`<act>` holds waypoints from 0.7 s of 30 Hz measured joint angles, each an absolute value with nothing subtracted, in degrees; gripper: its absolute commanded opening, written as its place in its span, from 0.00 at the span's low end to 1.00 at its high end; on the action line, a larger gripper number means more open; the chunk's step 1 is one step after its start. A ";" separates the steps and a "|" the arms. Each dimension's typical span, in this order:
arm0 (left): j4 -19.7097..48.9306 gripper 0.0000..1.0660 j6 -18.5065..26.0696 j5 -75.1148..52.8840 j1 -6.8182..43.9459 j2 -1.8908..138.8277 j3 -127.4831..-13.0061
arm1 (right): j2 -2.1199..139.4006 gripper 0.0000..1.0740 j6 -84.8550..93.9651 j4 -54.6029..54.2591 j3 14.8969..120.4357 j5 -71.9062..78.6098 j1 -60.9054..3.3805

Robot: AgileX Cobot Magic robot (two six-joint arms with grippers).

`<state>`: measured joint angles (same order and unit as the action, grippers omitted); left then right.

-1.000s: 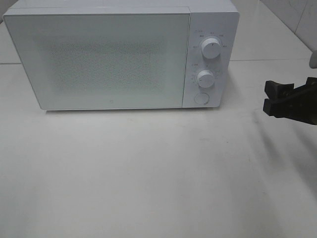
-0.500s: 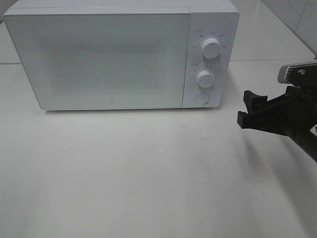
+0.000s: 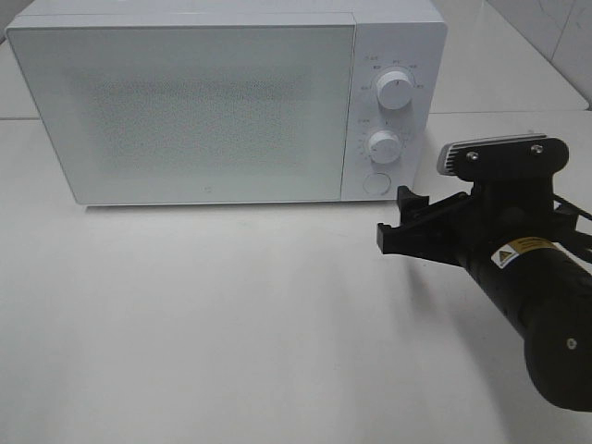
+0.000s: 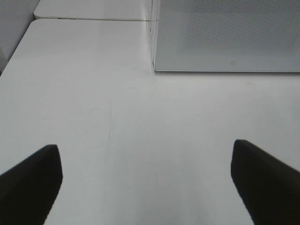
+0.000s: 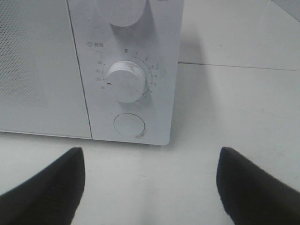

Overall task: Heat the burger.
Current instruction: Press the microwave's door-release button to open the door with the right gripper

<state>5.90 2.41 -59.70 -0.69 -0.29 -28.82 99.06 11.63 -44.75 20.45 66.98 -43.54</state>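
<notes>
The burger is out of view in every frame. The white microwave (image 3: 185, 102) stands at the back of the table with its door shut. My right gripper (image 3: 393, 220) is open and empty, just in front of the microwave's lower right corner. The right wrist view looks between the two dark fingers of my right gripper (image 5: 150, 187) at the round button (image 5: 129, 125) and the lower dial (image 5: 126, 81). My left gripper (image 4: 145, 183) is open and empty above bare table, with the microwave (image 4: 225, 37) ahead of it.
The control panel carries an upper dial (image 3: 396, 91), a lower dial (image 3: 383, 145) and a round button (image 3: 375, 183). White tabletop (image 3: 231, 324) spreads in front of the microwave. A tiled wall (image 3: 555, 37) rises at the back right.
My right arm has come in from the right edge towards the microwave's control panel, with its jaws still open. Nothing else has moved.
</notes>
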 measured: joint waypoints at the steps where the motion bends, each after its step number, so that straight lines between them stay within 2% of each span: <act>1: 5.90 0.84 2.41 -59.70 -0.69 -0.29 -28.82 | 99.47 0.70 11.63 -45.21 21.03 66.98 -43.95; 10: 5.90 0.84 2.41 -59.70 -0.69 -0.29 -28.82 | 103.65 0.70 11.63 -46.98 25.95 65.32 -44.86; 21: 5.90 0.84 2.41 -59.70 -0.69 -0.29 -28.82 | 103.82 0.69 10.43 -48.07 26.24 64.69 -44.86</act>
<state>5.90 2.41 -59.70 -0.69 -0.29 -28.82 103.82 10.43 -48.07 26.24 64.69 -44.86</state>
